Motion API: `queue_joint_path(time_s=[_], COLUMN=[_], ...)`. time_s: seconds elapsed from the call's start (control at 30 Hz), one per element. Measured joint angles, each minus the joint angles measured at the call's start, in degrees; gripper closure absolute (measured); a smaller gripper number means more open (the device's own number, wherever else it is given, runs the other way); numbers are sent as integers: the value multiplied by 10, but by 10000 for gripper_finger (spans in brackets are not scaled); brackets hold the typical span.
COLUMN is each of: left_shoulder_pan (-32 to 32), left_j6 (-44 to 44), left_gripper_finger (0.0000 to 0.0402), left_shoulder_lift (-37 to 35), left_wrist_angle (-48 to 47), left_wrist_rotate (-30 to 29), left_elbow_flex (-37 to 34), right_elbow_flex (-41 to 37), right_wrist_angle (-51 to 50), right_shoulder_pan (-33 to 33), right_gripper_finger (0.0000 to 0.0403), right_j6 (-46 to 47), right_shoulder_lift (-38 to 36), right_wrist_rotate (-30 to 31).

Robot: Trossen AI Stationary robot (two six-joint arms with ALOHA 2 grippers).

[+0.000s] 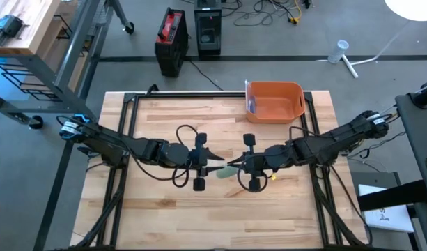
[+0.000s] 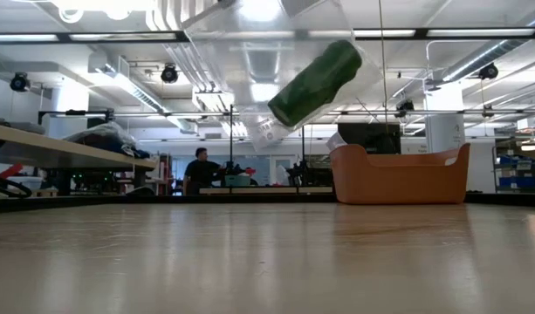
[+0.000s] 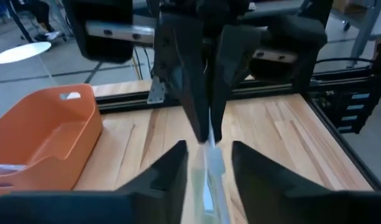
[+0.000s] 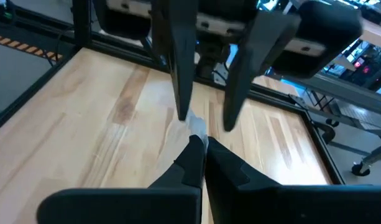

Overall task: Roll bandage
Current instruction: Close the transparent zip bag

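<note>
1. From above, both arms meet over the middle of the desk (image 1: pixel 164 216). The left gripper (image 1: pixel 212 159) and the right gripper (image 1: pixel 235 166) point at each other, with a pale green bandage (image 1: pixel 225 169) between their tips.
2. The low view alone shows that the bandage (image 2: pixel 315 83) is a green roll inside a clear plastic wrapper (image 2: pixel 267 52), tilted and held well above the desk surface. Neither gripper is plain in this view.
3. The left wrist view shows the left gripper (image 3: pixel 209 165) with its fingers apart, standing on either side of the clear wrapper (image 3: pixel 210 168). Facing it, the right gripper (image 3: pixel 206 127) pinches the wrapper's end.
4. The right wrist view shows the right gripper (image 4: pixel 198 149) with fingers pressed together on the wrapper's pale edge (image 4: pixel 195 127). Opposite, the left gripper (image 4: pixel 206 121) has its fingers spread.
5. An orange bin (image 1: pixel 274 102) sits at the desk's far edge, towards the right corner. The low view shows a person (image 2: pixel 197 171) seated far off in the room.
</note>
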Motion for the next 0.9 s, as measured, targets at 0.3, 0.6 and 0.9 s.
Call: queue_joint_path(time_s=[0.3, 0.6, 0.9], left_shoulder_pan=[4, 8, 7], left_j6=[-5, -2, 4], left_gripper_finger=[254, 325, 328], left_shoulder_lift=[15, 28, 29], left_wrist_angle=[1, 28, 14], left_wrist_rotate=[0, -17, -24], left_elbow_flex=[0, 0, 0], right_elbow_flex=[1, 1, 1], right_wrist_angle=[19, 13, 14], right_shoulder_pan=[-3, -3, -5], right_gripper_finger=[403, 403, 403], right_j6=[-3, -2, -3], right_shoulder_lift=[7, 7, 6], right_wrist_rotate=[2, 4, 3])
